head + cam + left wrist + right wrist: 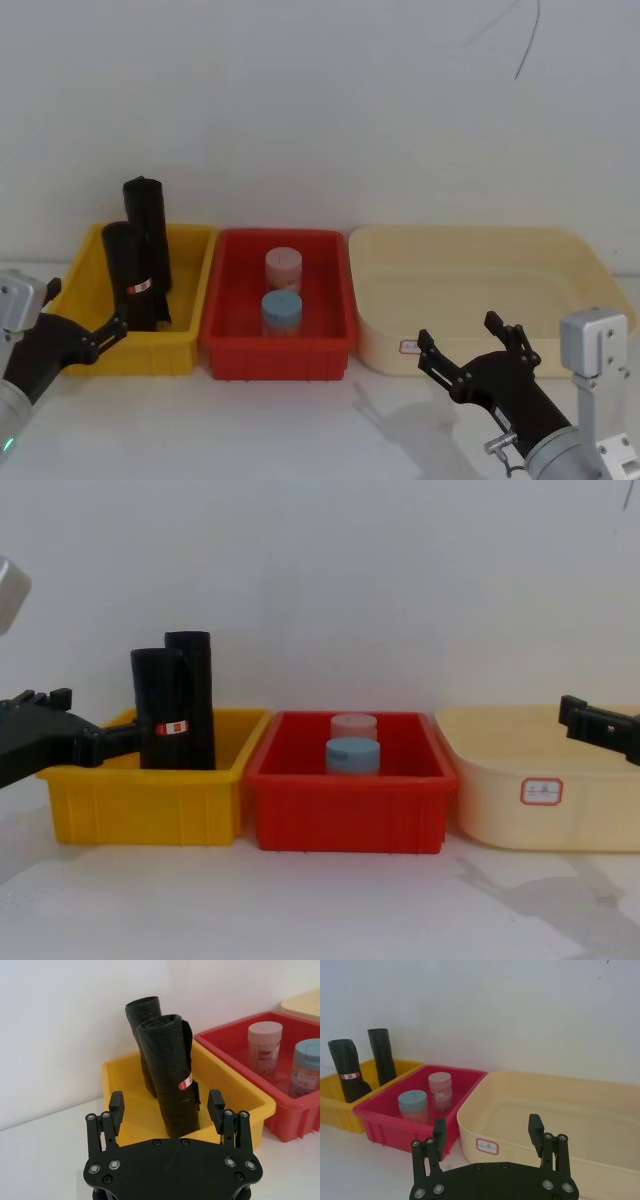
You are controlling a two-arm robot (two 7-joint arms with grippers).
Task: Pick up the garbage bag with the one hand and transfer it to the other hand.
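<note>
Garbage bag [135, 272] stands up tall in the yellow bin [150, 350] at my 10 o'clock. Its long side runs up and down, rolled end on top. Nothing is done yet: no pick, no pass. My left gripper [166, 1104] sits just before it, jaws wide and empty. My right gripper [487, 1127], at 4 o'clock, is wide too.

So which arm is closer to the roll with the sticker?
Left. The left end effector is just short of the roll; the right end effector is by the cream bin.
</note>
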